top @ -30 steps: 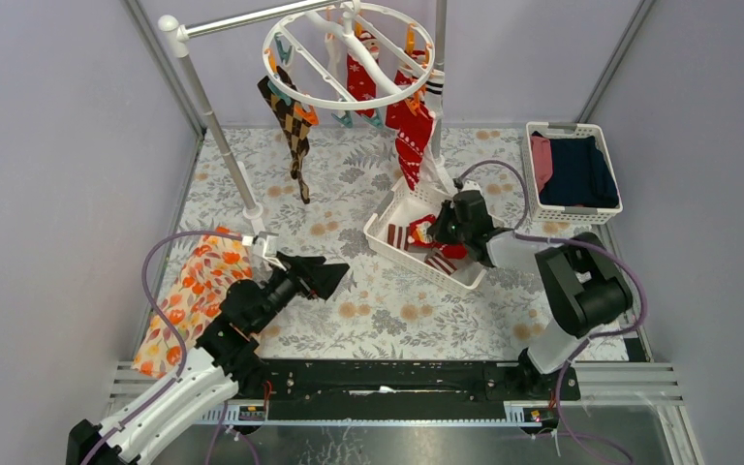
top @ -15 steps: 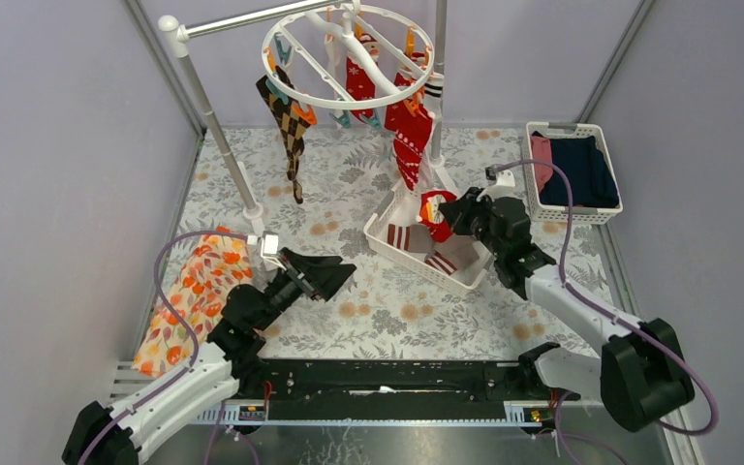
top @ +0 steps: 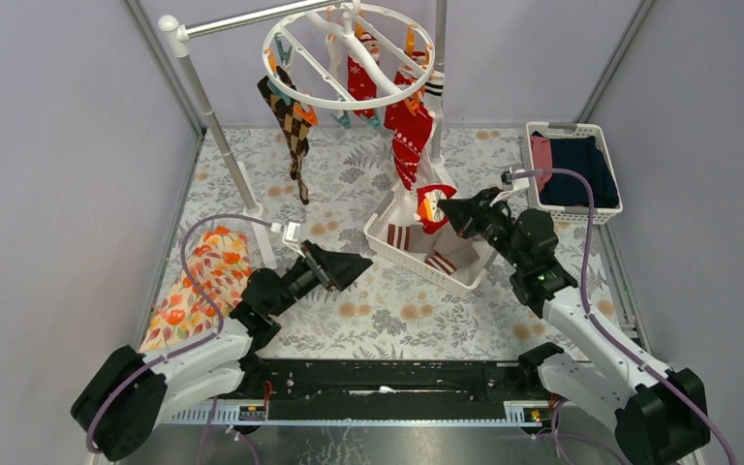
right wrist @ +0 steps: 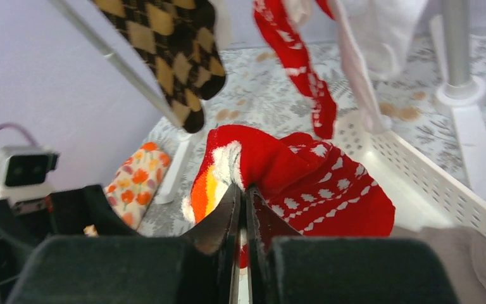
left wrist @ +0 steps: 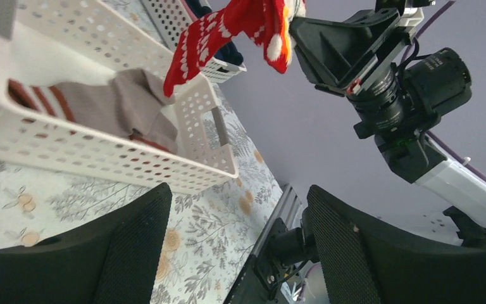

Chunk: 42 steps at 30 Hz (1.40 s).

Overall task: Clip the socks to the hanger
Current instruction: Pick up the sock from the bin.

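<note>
The round white hanger (top: 349,58) hangs at the back with an argyle sock (top: 291,126) and red Christmas socks (top: 412,136) clipped to it. My right gripper (top: 443,206) is shut on another red-and-white Christmas sock (top: 430,205), held in the air over the white slatted basket (top: 387,247). In the right wrist view the pinched sock (right wrist: 316,183) bulges past the closed fingertips of my right gripper (right wrist: 242,190). A taupe sock (left wrist: 120,107) and striped socks (top: 402,237) lie in the basket. My left gripper (top: 354,269) is open and holds nothing, well above the table left of the basket.
A second white basket (top: 603,131) with navy and pink clothes stands at the back right. The grey pole (top: 223,145) and its base rise at the left, with an orange floral cloth (top: 194,281) beside it. Another pole base (right wrist: 465,95) stands behind the basket.
My right gripper has lifted the red sock out of the basket and swung it up and to the back. My left gripper has moved right, closer to the basket.
</note>
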Each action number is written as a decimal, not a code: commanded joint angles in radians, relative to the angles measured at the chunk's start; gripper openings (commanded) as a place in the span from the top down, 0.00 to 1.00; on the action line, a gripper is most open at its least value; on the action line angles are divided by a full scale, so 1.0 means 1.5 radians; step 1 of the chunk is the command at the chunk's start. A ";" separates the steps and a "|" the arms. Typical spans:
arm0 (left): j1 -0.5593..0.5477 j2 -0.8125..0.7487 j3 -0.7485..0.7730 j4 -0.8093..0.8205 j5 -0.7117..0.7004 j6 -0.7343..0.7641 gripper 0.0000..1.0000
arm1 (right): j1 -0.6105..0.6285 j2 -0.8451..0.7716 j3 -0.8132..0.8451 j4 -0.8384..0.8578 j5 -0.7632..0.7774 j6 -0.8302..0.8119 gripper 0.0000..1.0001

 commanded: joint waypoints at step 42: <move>-0.078 0.103 0.422 -0.465 0.005 0.489 1.00 | -0.001 -0.061 -0.024 0.090 -0.294 -0.055 0.32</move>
